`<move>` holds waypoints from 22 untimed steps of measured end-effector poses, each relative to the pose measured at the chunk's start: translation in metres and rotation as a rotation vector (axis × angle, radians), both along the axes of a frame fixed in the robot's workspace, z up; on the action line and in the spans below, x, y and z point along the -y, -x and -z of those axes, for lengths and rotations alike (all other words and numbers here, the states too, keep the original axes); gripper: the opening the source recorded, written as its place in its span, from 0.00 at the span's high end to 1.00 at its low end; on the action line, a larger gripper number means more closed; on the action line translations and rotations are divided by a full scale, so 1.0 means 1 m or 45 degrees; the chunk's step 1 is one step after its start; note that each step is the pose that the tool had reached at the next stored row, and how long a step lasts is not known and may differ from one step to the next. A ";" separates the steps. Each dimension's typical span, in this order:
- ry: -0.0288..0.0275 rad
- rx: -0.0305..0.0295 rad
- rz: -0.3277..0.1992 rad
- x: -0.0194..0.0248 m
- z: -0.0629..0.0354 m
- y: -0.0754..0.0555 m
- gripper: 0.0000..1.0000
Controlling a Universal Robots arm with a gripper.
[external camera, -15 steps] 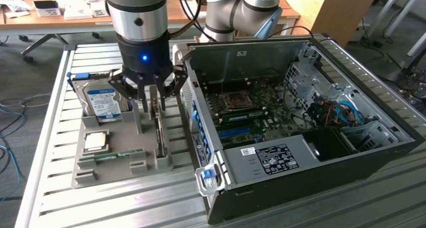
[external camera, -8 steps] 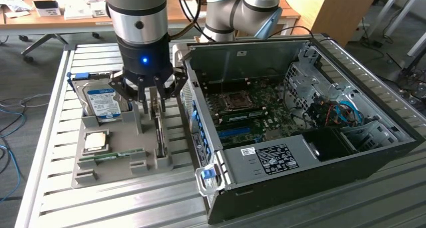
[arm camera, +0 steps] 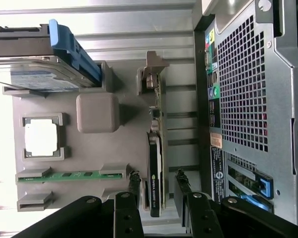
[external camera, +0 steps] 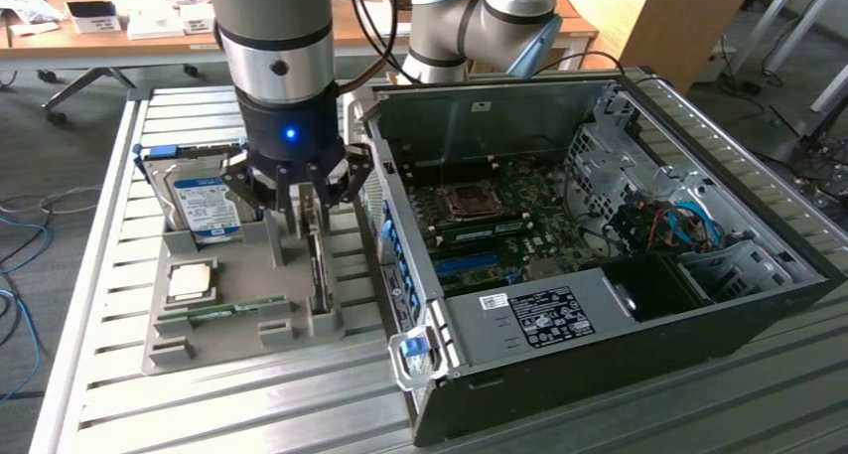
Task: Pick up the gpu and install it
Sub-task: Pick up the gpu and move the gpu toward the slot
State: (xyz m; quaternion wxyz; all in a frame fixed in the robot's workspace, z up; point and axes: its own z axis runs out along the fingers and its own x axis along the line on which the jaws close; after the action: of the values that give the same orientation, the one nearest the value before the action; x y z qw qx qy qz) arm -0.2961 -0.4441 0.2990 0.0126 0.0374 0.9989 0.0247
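The gpu (external camera: pixel 318 260) stands on its edge in a slot of the grey holder tray (external camera: pixel 225 340), just beside the open computer case (external camera: pixel 742 275). In the wrist view the gpu (arm camera: pixel 156 148) shows its green board edge, dark cooler and silvery end bracket. My gripper (external camera: pixel 308 194) hangs directly over the card. Seen from the wrist, the gripper (arm camera: pixel 158 182) is open, with one finger on each side of the card's cooler end and a small gap to each.
A hard drive (external camera: pixel 202 201) with a blue-white label stands at the tray's far end. A processor (external camera: pixel 190 280) and a green memory stick (external camera: pixel 218 310) lie in the tray. Inside the case sits the motherboard (external camera: pixel 497 226). A second arm (external camera: pixel 478 27) stands behind.
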 end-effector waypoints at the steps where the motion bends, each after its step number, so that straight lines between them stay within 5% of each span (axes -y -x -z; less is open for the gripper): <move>1: 0.0000 0.0001 0.000 0.0000 0.0014 0.000 0.58; 22: 0.0000 0.0000 0.000 0.0000 0.0016 -0.003 0.58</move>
State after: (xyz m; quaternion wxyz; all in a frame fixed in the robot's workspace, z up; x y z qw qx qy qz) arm -0.2928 -0.4441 0.2973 0.0126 0.0375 0.9989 0.0247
